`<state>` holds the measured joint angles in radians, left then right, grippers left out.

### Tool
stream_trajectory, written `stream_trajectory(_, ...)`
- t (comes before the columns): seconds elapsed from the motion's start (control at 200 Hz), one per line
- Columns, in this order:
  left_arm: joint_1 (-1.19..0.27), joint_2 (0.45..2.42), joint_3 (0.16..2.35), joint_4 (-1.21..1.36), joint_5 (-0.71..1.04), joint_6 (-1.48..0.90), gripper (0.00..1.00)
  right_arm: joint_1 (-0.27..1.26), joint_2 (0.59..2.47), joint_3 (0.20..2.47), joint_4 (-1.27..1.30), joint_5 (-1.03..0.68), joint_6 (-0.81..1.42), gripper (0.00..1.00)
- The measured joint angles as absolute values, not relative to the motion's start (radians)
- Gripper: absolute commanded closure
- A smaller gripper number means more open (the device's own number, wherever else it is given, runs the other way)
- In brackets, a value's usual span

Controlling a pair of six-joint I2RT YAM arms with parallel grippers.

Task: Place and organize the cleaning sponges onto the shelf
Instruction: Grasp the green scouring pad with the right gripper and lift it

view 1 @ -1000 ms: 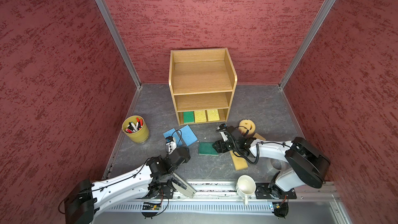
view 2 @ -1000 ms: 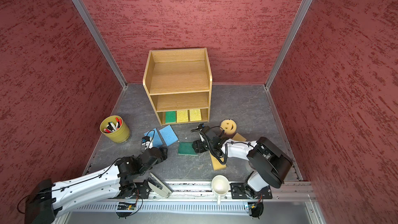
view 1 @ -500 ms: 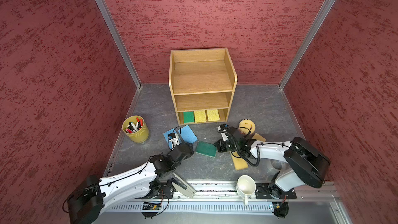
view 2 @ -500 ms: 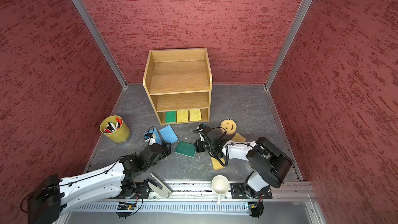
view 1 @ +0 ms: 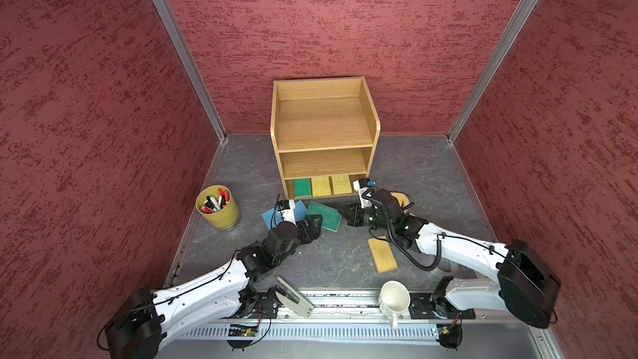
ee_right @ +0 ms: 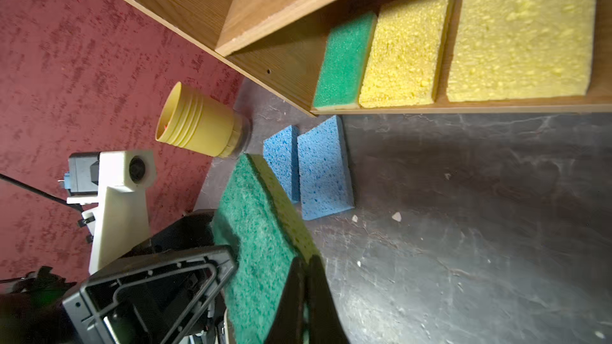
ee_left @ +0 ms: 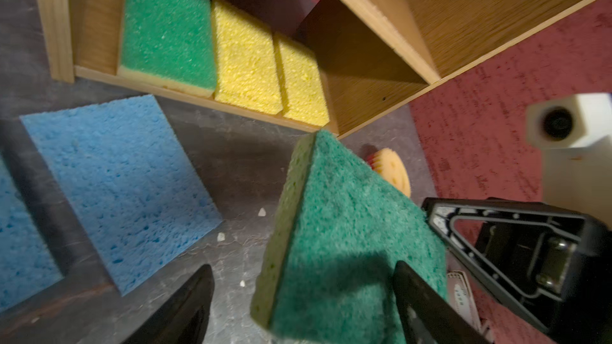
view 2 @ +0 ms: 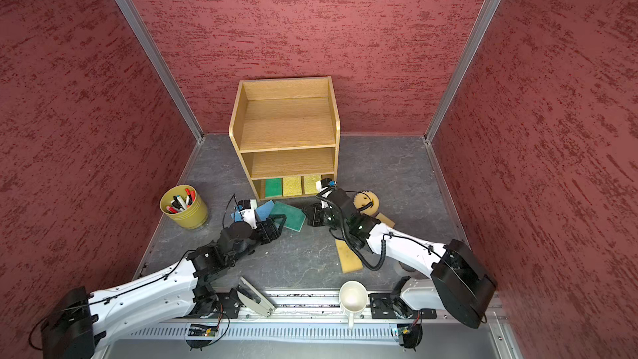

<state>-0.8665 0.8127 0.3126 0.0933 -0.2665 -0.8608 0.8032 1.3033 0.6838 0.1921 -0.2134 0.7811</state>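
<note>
A dark green scouring sponge (view 1: pixel 328 218) hangs tilted above the grey tabletop (view 1: pixel 414 174) before the light oak three-tier shelf (view 1: pixel 324 126), the right tool (ee_right: pixel 306 263), pressed together, holding it up by its edge for the spread left tool (ee_left: pixel 302 271) straddling it.

Both top views watch from high over the near edge, tilted down toward the far wall (view 1: pixel 328 29), so I get the whole floor (view 1: pixel 414 174) with the shelf (view 1: pixel 324 126) at far centre. My left wrist camera sits low and close, facing far and slightly right into the shelf's bottom tier; the right wrist camera, equally low, looks left as far as the pen cup (ee_right: pixel 198 127). Both wrist views share the held dark green sponge (ee_left: pixel 347 226), the blue sponges (ee_left: pixel 116 186) and that bottom tier.
</note>
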Motion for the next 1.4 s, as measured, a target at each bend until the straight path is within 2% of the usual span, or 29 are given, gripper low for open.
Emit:
stream_trajectory(0.065,-0.858,0.793,0.313,0.123,-0.266,-0.854,0.13,0.803,1.309,0.684,0.210,-0.220,0.802,1.00)
stream_trajectory(0.15,-0.837,0.782,0.313,0.165,-0.261,-0.844,0.19,0.803,1.325,0.684,0.240,-0.243,0.833,1.00)
stream_trajectory(0.24,-0.815,0.787,0.316,0.208,-0.244,-0.839,0.33,0.803,1.345,0.684,0.276,-0.268,0.863,1.00)
stream_trajectory(0.376,-0.799,0.807,0.327,0.258,-0.235,-0.834,0.63,0.801,1.357,0.684,0.332,-0.293,0.900,1.00)
stream_trajectory(0.426,-0.794,0.811,0.331,0.271,-0.231,-0.837,0.71,0.801,1.359,0.683,0.351,-0.301,0.907,1.00)
stream_trajectory(0.466,-0.788,0.811,0.333,0.277,-0.228,-0.844,0.74,0.801,1.360,0.683,0.364,-0.307,0.908,0.89)
stream_trajectory(0.486,-0.783,0.811,0.334,0.284,-0.224,-0.840,0.75,0.801,1.360,0.680,0.374,-0.310,0.908,0.79)
stream_trajectory(0.536,-0.770,0.807,0.339,0.296,-0.209,-0.854,0.79,0.801,1.360,0.669,0.399,-0.315,0.912,0.47)
stream_trajectory(0.561,-0.761,0.805,0.343,0.299,-0.201,-0.855,0.81,0.801,1.359,0.661,0.413,-0.321,0.910,0.36)
stream_trajectory(0.596,-0.746,0.801,0.347,0.301,-0.189,-0.861,0.82,0.801,1.357,0.645,0.433,-0.332,0.908,0.27)
stream_trajectory(0.651,-0.715,0.795,0.353,0.303,-0.163,-0.870,0.83,0.797,1.351,0.620,0.454,-0.351,0.903,0.22)
stream_trajectory(0.887,-0.591,0.779,0.381,0.313,-0.003,-0.905,0.83,0.747,1.332,0.572,0.574,-0.480,0.881,0.18)
stream_trajectory(1.092,-0.544,0.779,0.441,0.292,0.141,-0.929,0.83,0.702,1.355,0.575,0.716,-0.590,0.890,0.18)
stream_trajectory(1.302,-0.503,0.788,0.445,0.284,0.259,-0.976,0.82,0.691,1.433,0.601,0.820,-0.670,0.923,0.26)
stream_trajectory(1.403,-0.477,0.801,0.445,0.283,0.310,-1.000,0.82,0.689,1.456,0.603,0.880,-0.700,0.954,0.33)
